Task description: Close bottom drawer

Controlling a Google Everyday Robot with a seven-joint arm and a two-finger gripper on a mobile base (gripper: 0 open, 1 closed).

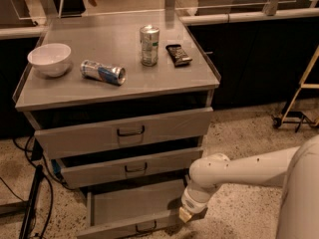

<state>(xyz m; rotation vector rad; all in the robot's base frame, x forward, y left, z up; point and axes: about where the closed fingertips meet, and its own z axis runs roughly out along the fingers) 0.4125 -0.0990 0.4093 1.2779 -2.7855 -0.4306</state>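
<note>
The bottom drawer of the grey metal cabinet stands pulled out, its flat grey interior showing and its slim front panel with a small dark handle near the bottom edge of the view. My gripper is at the end of the white arm, low down at the drawer's front right corner, against or very close to the front panel. The middle drawer and top drawer above are each slightly open.
On the cabinet top are a white bowl, a can lying on its side, an upright can and a dark packet. Cables lie on the floor at left. A stand's legs are at right.
</note>
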